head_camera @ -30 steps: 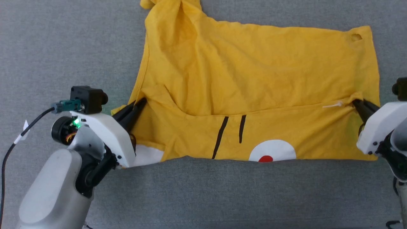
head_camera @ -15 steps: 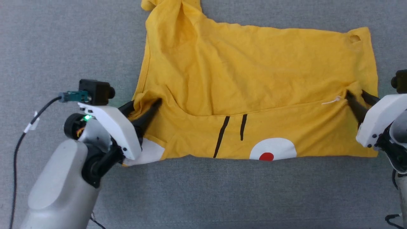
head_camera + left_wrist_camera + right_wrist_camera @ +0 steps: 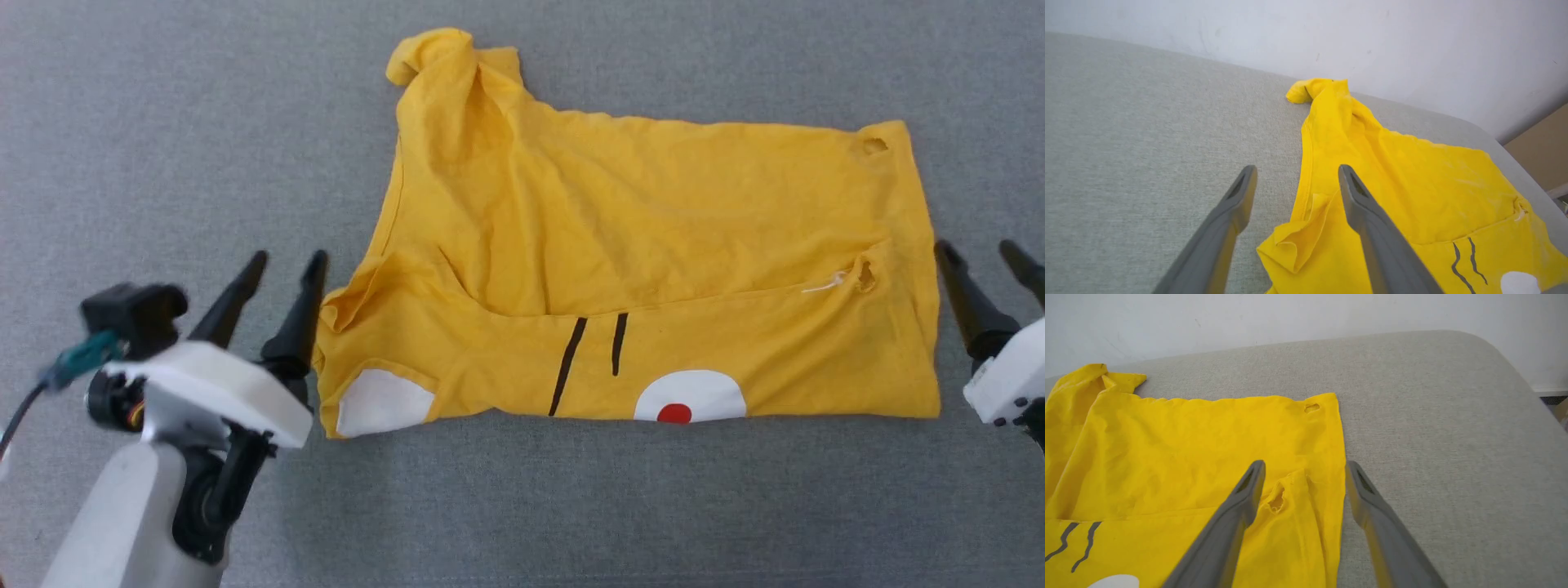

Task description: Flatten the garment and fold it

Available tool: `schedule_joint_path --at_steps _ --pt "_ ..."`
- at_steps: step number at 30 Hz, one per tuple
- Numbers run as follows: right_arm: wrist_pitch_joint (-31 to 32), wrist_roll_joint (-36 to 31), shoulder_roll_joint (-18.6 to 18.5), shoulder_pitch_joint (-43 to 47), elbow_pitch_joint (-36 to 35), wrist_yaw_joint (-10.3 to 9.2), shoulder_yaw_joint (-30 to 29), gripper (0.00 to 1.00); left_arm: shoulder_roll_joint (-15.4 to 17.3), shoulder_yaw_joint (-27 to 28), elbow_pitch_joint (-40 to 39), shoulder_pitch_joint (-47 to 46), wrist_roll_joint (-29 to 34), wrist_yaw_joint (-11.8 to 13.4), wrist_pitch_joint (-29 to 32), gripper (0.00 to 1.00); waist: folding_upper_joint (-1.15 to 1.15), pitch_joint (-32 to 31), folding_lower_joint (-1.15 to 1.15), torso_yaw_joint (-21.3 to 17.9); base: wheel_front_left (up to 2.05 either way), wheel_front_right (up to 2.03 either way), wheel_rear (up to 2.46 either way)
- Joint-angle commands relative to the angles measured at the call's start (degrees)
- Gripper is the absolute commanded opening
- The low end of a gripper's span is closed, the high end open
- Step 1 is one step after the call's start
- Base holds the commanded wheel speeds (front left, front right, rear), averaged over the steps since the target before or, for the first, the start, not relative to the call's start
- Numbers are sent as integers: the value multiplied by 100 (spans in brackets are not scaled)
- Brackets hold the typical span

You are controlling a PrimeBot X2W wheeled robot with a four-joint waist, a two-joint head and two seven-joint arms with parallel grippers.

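The yellow garment (image 3: pixel 637 245) lies on the grey surface with its near part folded up over the body, showing black line marks, white patches and a red dot (image 3: pixel 674 412). One sleeve bunches at the far left (image 3: pixel 429 61). Small holes show near its right edge (image 3: pixel 864 276). My left gripper (image 3: pixel 286 265) is open, just left of the garment's left edge, holding nothing. My right gripper (image 3: pixel 980 249) is open, just right of the right edge, empty. The garment (image 3: pixel 1412 196) lies under my left gripper (image 3: pixel 1296 171) in the left wrist view, and the garment (image 3: pixel 1188 449) under my right gripper (image 3: pixel 1304 467).
The grey padded table (image 3: pixel 163 122) reaches a pale wall (image 3: pixel 1331 36) at the back. Its rounded right corner (image 3: pixel 1506 363) drops off past the garment. A brown board (image 3: pixel 1541 151) stands beyond the table's edge.
Both grippers have let go of the garment's fold and drawn back outward, now open beside its edges. The folded part lies flat. The head camera has shifted, so the garment sits lower in view.
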Motion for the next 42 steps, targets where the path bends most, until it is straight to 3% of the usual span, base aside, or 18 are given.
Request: schedule_joint_path --at_steps 1,9,13,16,23,30,37,42 --pt "-337 -227 168 176 -244 -11 -132 100 -22 124 -200 278 217 164 -430 100 1 -222 -1 -1 0 0 0" --pt "-1679 -1129 828 675 -749 -11 -442 100 -128 313 -817 999 1072 573 -1831 100 1 -476 -1 -1 0 0 0" --pt "-2491 -1705 1112 975 -723 -11 -597 100 -303 335 -1121 1289 1821 856 -2025 100 1 -600 -1 30 0 0 0" --pt "-2983 -2072 1248 1222 -657 -11 -728 100 -584 462 -1300 1515 2105 923 -2036 100 1 -694 -1 52 0 0 0" --pt "-3716 -2045 1293 1702 -112 -11 -754 100 -1154 766 -1371 2070 2406 630 -2038 100 1 -833 -1 27 0 0 0" --pt "-3931 -1980 1295 1797 218 -11 -547 100 -1466 1053 -1071 2366 2598 265 -2039 100 1 -887 -1 -46 0 0 0" --pt "-3929 -2039 1295 1742 123 -11 -629 100 -1502 1054 -647 2252 2605 -11 -1994 100 1 -806 -1 2 0 0 0" --pt "-3894 -2049 1295 1688 76 -11 -643 100 -1345 932 -485 1908 2303 -256 -1187 100 1 -704 -1 49 0 0 0"
